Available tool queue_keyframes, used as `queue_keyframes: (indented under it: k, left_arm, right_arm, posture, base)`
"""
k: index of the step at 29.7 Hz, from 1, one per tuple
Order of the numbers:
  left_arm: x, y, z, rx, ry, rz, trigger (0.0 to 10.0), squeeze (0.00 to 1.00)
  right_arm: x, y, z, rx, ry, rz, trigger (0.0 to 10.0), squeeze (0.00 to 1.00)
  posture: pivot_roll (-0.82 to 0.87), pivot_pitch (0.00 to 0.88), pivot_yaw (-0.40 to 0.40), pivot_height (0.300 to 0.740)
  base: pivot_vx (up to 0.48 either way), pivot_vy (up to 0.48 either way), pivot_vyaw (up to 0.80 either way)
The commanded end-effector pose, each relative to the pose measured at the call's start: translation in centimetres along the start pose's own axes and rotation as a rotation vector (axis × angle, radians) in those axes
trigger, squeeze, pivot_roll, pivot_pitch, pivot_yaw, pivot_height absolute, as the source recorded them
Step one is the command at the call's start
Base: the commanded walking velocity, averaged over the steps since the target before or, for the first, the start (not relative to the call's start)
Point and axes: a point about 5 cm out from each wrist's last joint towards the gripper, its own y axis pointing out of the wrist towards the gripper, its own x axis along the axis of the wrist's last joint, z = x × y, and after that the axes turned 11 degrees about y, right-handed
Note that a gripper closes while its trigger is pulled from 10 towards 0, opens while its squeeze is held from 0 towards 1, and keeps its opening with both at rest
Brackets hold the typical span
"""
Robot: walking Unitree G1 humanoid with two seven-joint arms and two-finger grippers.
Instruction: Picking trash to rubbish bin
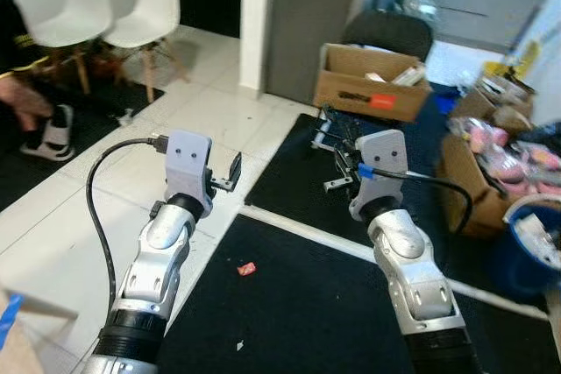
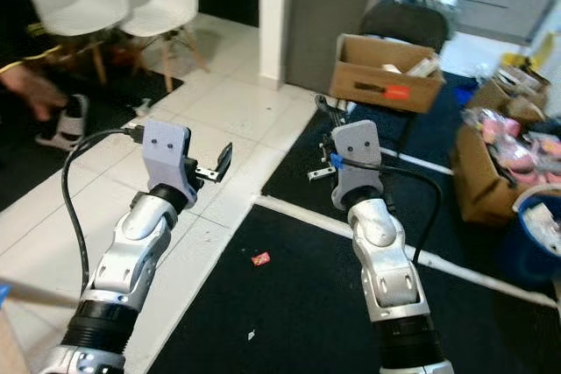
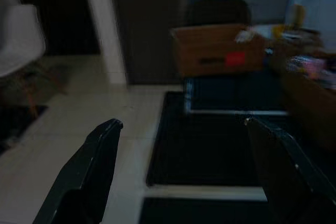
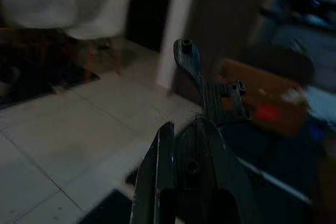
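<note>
The robot stands with both arms raised in front of it, over the edge where pale floor tiles (image 1: 70, 216) meet a black mat (image 1: 307, 304). The trash here, I'd judge, is the small red scrap (image 1: 246, 268) lying on that mat between the two forearms, low at about six o'clock from the end effectors, and nothing is touching it. The left end effector (image 1: 230, 175) is held out level above the tiles with its black fingers spread wide apart, empty. The right end effector (image 1: 337, 155) points toward twelve o'clock with its fingers nearly closed, carrying a dark, bracket-like piece. A blue bin (image 1: 533, 247) with a pale lining sits at about three o'clock, well apart from the scrap, beside a brown box (image 1: 469, 186) of pink things; another cardboard box (image 1: 372, 85) lies at one o'clock, and white chairs (image 1: 114, 6) and a seated person's foot (image 1: 57, 129) sit off at ten o'clock. To do this pick well, I'd say the robot should bend down, bring one open end effector straight over the scrap, and close low against the mat, since the piece looks flat and thin and could slide away from a sideways approach.
</note>
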Motion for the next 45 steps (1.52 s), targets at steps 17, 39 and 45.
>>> queue_keyframes:
  k: [17, 39, 45]
  left_arm:
    - [-0.7, 0.2, -0.2, 0.004, -0.055, 0.057, 10.0, 0.00]
    - [-3.1, -1.3, -0.2, -0.002, -0.038, 0.122, 10.0, 0.00]
    - [-5.1, -2.3, 0.3, 0.045, -0.058, 0.198, 10.0, 0.00]
  right_arm:
    - [-1.0, -0.1, -0.7, -0.045, 0.014, 0.035, 10.0, 0.00]
    - [-5.2, -1.1, 1.7, 0.135, 0.041, 0.216, 10.0, 0.00]
    - [-7.3, -2.3, 1.7, 0.164, 0.019, 0.294, 10.0, 0.00]
  posture:
    - [-0.09, 0.065, -0.012, 0.740]
    - [-0.08, 0.075, -0.016, 0.740]
    - [-0.08, 0.083, -0.012, 0.740]
  base:
    - [0.000, 0.000, -0.80]
    - [0.000, 0.000, -0.47]
    - [0.000, 0.000, 0.00]
